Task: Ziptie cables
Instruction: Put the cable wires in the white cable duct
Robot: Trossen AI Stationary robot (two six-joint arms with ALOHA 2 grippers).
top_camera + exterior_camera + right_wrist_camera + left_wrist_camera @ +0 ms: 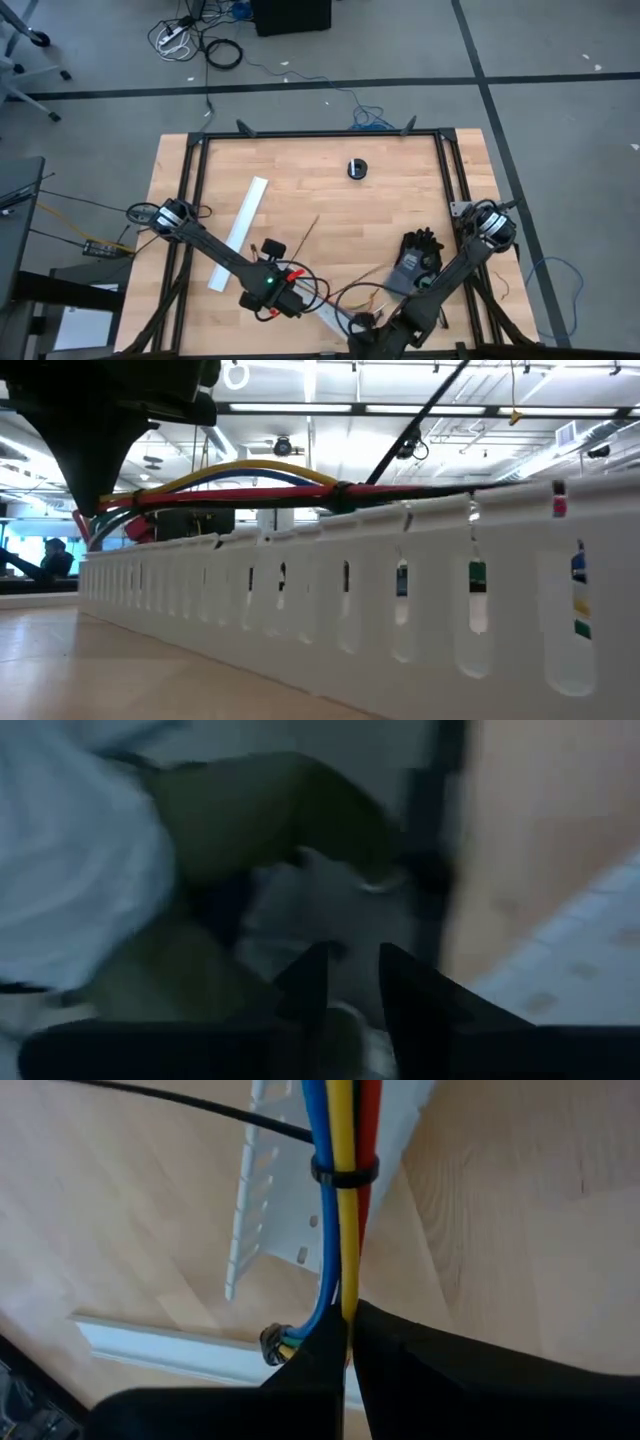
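Currently we see the left hand (345, 1342) closed on the cables (340, 1200), above the channel (262, 1210), one ziptie (343, 1175) already round them. Right hand (345, 982): state unclear. A slackened grip could drop the bundle.

Left gripper (347, 1342) clamped (right gripper (350, 970) ajar)

Two dark arms (215, 252), black cords

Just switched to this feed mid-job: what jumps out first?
The cables, blue, yellow and red, run in a tight bundle from the shut left gripper, already cinched by a black ziptie. Under them lies the white slotted channel, at the table's near edge.
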